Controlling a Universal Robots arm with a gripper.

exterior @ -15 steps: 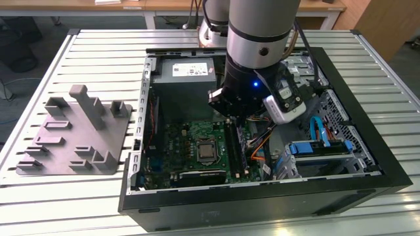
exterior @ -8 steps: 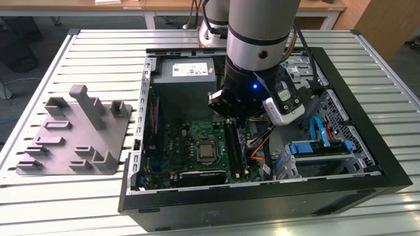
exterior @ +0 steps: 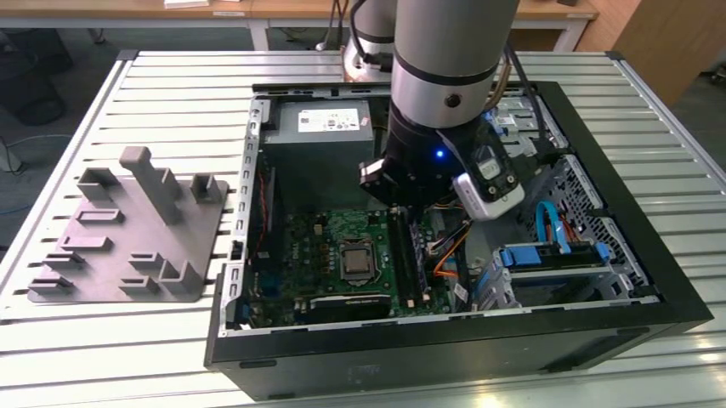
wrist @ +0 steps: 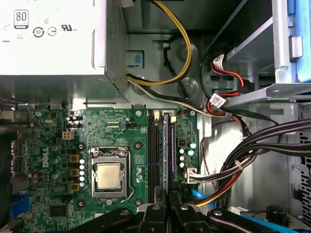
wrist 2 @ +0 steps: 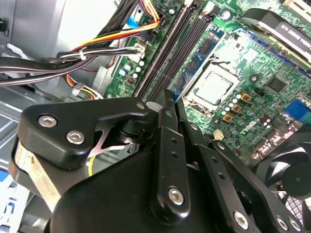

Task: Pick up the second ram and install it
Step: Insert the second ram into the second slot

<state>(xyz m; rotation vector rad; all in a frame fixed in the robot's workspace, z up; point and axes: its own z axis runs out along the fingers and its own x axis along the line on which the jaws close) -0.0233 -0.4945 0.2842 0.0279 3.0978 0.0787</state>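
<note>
Close under the wrist, in both wrist views: black metal claw, fingers drawn nearly together, apparently nipping the near end of a thin, long, dark blue-green circuit-board stick, the second ram. Hard to tell whether fully clamped, with the fingertips so crowded. Stick standing on edge in line with the long black plastic memory slots, running away from the fingertips along the green motherboard.

Just beside the slots, a square silver processor socket in a metal frame. On the slots' other side, a bundle of black, yellow and red cables, hanging close to the claw.

Further off, a grey perforated metal power supply box at the far end of the open black computer case, with the thick grey arm reaching down inside. Well apart on the exterior view's left, a grey plastic block with upright posts on the white slatted table.
</note>
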